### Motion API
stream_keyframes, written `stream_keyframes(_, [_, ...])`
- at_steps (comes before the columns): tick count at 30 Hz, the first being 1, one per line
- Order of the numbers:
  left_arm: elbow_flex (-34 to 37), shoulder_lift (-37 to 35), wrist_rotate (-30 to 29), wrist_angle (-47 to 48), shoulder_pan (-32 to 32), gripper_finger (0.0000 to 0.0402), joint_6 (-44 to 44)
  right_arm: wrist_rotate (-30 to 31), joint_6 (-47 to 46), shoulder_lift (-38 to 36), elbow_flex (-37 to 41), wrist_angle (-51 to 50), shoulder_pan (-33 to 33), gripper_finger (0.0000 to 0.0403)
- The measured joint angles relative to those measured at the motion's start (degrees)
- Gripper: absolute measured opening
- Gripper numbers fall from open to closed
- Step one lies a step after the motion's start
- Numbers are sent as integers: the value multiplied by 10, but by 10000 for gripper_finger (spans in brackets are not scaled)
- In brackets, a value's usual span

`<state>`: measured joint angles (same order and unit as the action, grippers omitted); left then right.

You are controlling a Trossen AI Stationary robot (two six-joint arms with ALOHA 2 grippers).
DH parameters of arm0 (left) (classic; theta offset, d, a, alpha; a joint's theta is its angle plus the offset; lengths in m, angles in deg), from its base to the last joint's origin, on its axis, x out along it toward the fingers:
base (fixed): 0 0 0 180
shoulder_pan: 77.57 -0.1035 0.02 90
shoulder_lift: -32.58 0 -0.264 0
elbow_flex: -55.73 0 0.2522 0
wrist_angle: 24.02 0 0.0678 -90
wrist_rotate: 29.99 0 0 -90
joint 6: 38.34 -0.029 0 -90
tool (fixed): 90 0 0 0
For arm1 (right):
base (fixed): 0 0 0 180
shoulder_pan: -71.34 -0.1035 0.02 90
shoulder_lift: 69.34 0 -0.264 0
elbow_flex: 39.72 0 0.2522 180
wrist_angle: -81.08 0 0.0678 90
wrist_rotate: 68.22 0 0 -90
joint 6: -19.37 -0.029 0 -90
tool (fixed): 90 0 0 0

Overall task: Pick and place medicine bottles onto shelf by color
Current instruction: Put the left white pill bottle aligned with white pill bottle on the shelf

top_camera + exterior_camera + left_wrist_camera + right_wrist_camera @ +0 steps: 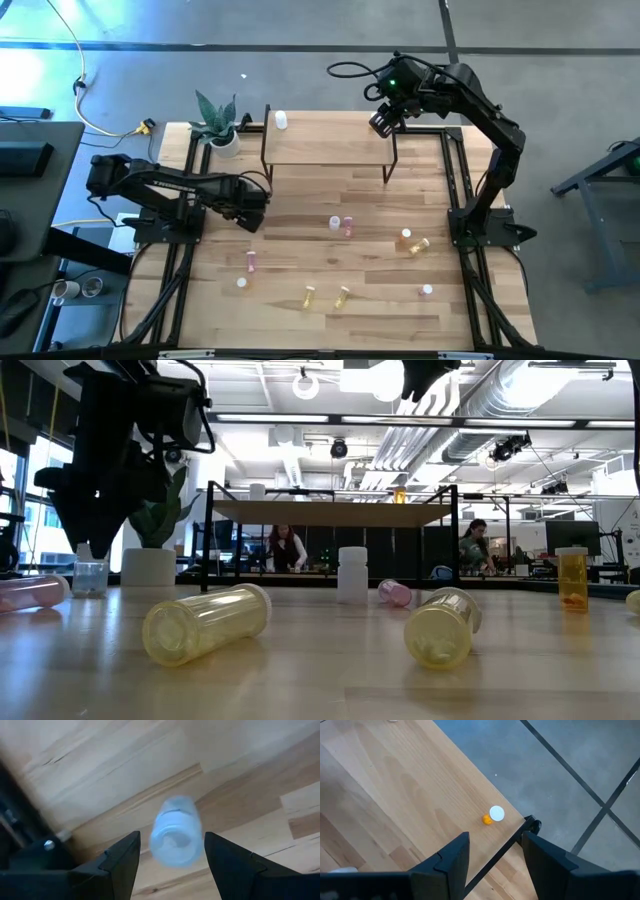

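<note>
The left gripper (172, 855) has its fingers (122, 857) spread wide, with a white medicine bottle (175, 832) standing between them on the tabletop (100, 765); a gap shows on each side, so neither pad touches it yet. It hangs low over the left part of the table, seen from overhead as the left gripper (252, 205).

The likeliest slip, judged from this stance: the bottle sits nearer one finger than the other, so a closing stroke could push it over or send it rolling before both pads meet it. A grip taken too high, on the cap, might also let it pivot and drop on the way to the shelf.

The right gripper (492, 855) is released too, its fingers (447, 857) apart and holding nothing. It hovers above the far right end of the shelf (330, 140), where an orange medicine bottle (493, 815) with a white cap stands near the board's corner. A white bottle (281, 121) stands at the shelf's far left end.

Other bottles are scattered on the table: a pink one (348, 228) beside a white one mid-table, pale yellow ones (341, 297) lying near the front edge, and an orange one (409, 243) to the right. A potted plant (220, 125) stands just beside the shelf's left end.
</note>
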<state>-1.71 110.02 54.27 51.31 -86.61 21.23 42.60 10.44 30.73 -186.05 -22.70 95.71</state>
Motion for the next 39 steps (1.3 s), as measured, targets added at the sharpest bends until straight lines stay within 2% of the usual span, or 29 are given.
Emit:
stream_keyframes(13, [0,3,12,-17,-8,209,-2,0,0,0,0,0,0,174])
stream_keyframes(24, [0,3,21,-17,-8,128,-28,0,0,0,0,0,0,174])
stream_keyframes(30, [-1,3,36,-16,-8,133,-54,0,0,0,0,0,0,174])
stream_keyframes(35, [-35,0,55,-10,-8,134,-96,0,-3,0,0,0,0,174])
stream_keyframes(39, [-94,-7,50,15,-8,133,-139,0,-15,0,0,0,0,174])
